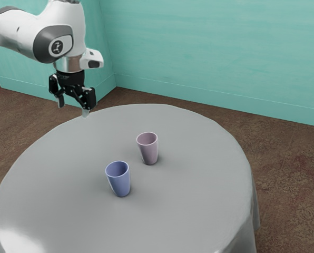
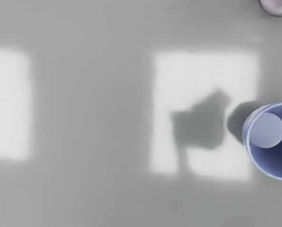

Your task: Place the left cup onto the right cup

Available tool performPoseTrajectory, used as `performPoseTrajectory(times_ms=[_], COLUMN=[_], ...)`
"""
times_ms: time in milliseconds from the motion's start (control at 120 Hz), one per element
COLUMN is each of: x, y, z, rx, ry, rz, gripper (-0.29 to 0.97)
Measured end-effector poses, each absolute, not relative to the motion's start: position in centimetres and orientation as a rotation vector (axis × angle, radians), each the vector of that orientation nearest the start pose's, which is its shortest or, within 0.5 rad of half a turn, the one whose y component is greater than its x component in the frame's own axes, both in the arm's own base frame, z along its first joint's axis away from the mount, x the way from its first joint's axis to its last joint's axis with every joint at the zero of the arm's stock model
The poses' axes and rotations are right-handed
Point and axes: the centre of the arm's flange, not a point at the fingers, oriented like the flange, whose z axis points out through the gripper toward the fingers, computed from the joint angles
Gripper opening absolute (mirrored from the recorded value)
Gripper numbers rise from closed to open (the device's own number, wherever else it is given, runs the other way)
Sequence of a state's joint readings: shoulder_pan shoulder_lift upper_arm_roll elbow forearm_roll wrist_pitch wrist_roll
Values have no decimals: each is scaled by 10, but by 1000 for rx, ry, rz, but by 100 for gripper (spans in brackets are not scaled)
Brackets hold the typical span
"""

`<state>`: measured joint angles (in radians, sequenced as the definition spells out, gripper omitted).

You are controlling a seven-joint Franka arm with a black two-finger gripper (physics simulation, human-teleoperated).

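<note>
Smooth blue cup (image 1: 118, 178) stands near tapered mauve cup (image 1: 147, 147).

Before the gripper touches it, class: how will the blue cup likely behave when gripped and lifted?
The blue cup looks thin-walled and empty, so probably light. It tapers to a narrower base, so a sideways nudge may tip it. Its smooth wall could slip.

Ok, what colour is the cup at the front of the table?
The front cup is blue, best seen in the exterior view.
</note>
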<state>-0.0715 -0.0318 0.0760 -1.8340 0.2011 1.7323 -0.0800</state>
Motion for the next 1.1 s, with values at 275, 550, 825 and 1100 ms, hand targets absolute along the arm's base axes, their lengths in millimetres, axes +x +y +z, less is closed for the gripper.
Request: performPoseTrajectory(times_ms=[275,550,825,1100], x=[535,522,523,531], y=[23,22,7,-7], z=[479,434,404,383], rx=[-3014,-3037,-3044,-3056], ry=[-201,-323,-354,-363], rz=[145,207,214,210], gripper=[68,68,68,68])
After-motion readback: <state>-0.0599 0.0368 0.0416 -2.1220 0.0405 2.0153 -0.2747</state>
